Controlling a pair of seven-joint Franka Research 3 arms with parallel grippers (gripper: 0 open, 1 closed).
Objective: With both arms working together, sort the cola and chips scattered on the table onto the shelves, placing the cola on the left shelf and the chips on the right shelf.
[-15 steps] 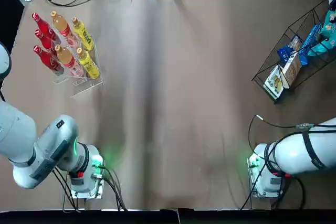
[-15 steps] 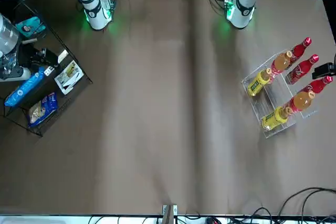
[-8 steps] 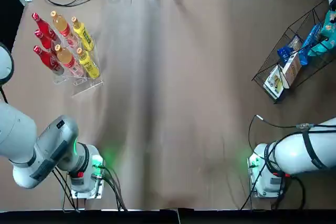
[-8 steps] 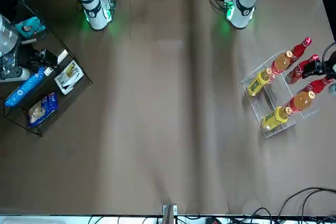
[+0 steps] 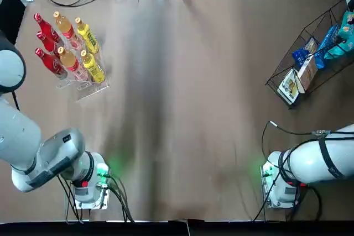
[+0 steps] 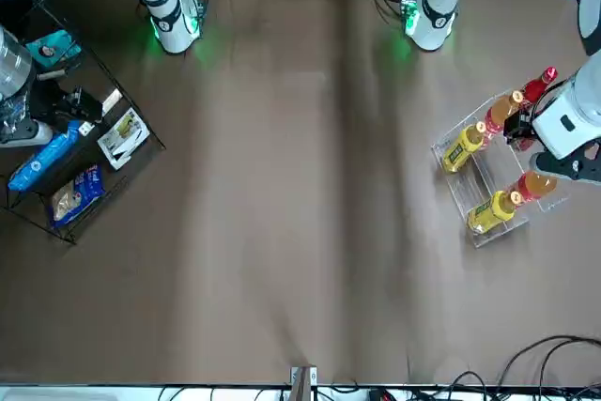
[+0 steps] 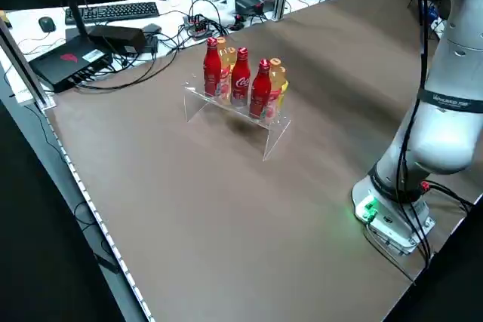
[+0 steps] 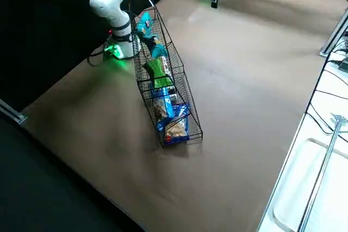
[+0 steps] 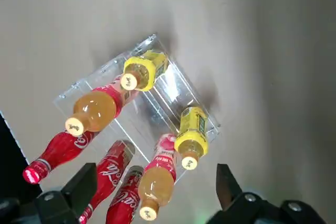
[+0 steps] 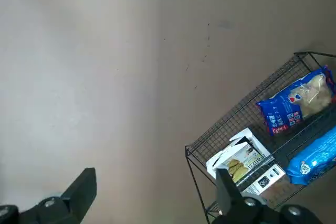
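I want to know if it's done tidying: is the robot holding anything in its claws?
No, nothing. The left claw is open above the cola on the left shelf. The right claw is open above bare table beside the right shelf.

Hidden in the front view behind the white-and-grey left arm's wrist (image 6: pixel 571 129): two of the three slim red cola bottles (image 5: pixel 47 45) on the clear acrylic stepped rack (image 6: pixel 462 194). Cut off by the top view's right edge: the black wire-mesh basket rack (image 5: pixel 310 31) and its teal-blue crinkly chip packets (image 5: pixel 342 41). Labels there too small to read.
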